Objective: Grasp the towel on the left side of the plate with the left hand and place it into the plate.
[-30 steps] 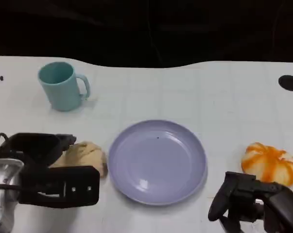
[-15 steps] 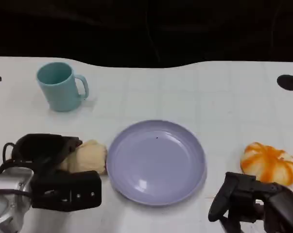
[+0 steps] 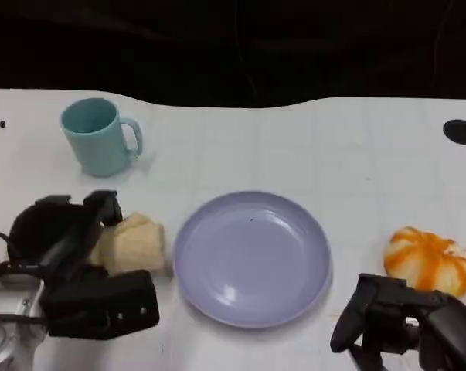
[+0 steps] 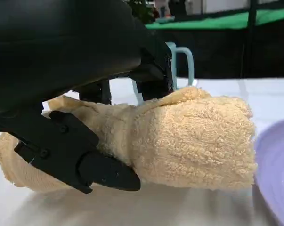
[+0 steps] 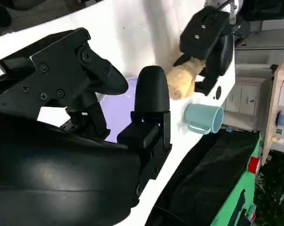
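A rolled beige towel (image 3: 136, 243) lies on the white table just left of the lavender plate (image 3: 252, 259), which has nothing on it. My left hand (image 3: 66, 239) comes at the towel from the left and grips it. In the left wrist view black fingers (image 4: 80, 160) press the towel (image 4: 193, 136) from both sides, and its underside still meets the table beside the plate's rim (image 4: 278, 165). My right hand (image 3: 403, 325) rests at the near right edge, fingers apart and holding nothing. The right wrist view shows the towel (image 5: 182, 80) held by the left hand (image 5: 210, 37).
A teal mug (image 3: 100, 137) stands at the back left, behind the towel. An orange and white pumpkin-shaped object (image 3: 430, 259) sits right of the plate, close to my right hand. A black spot (image 3: 460, 131) marks the table's far right.
My left hand has turned and drawn its fingers in around the towel's left end. The towel looks more squared and has shifted slightly. The right hand has not moved.
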